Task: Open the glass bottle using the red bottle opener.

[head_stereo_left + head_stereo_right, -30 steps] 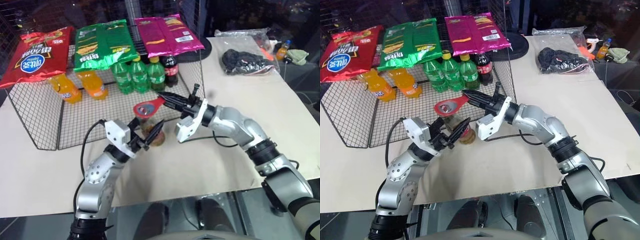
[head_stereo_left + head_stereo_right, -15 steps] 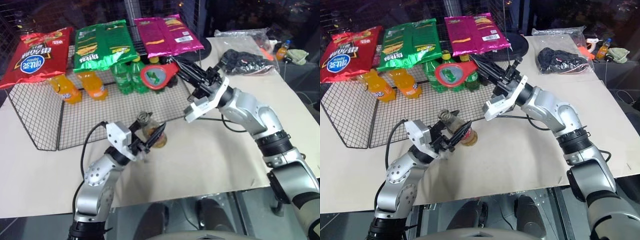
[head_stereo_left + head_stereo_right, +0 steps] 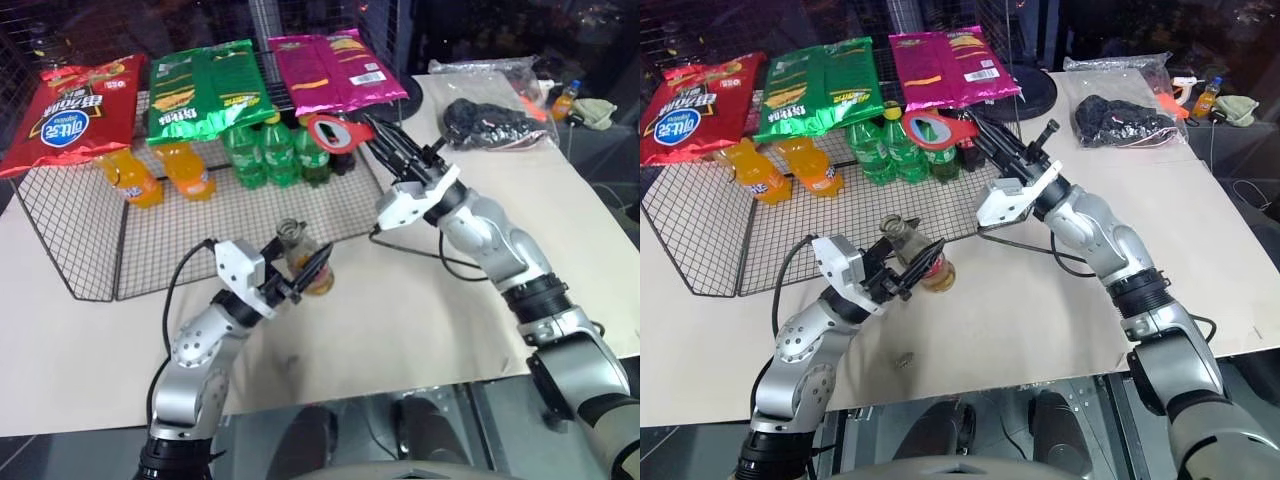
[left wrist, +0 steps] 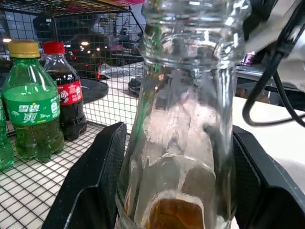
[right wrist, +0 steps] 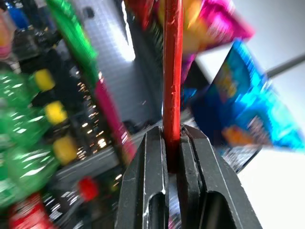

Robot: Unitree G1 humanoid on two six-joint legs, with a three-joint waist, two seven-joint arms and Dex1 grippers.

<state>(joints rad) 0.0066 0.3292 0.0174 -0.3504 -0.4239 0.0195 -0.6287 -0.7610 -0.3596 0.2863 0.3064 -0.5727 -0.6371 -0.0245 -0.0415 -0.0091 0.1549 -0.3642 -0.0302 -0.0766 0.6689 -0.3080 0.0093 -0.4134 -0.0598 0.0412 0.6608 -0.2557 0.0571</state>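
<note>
Left pincer (image 3: 303, 281) grips the upright bottle (image 3: 300, 258) on the bench (image 3: 420, 300), its mouth bare. Right pincer (image 3: 385, 148), clamped on the opener (image 3: 335, 129), hangs up and rightward, well apart.

Glass bottle (image 3: 303, 262) before wire rack (image 3: 70, 235); red bottle opener (image 3: 336, 130) above, rightward

Two arms of silver-grey metal, built from rounded, jointed segments with black collars at the joints. Each wrist carries a white, boxy housing; a black cable loops from the left arm's (image 3: 205, 345) housing back along the forearm, and another trails beneath the right arm (image 3: 480, 235). Each gripper, left (image 3: 300, 272) and right (image 3: 385, 145), ends in two slender, tapering black fingers.
</note>
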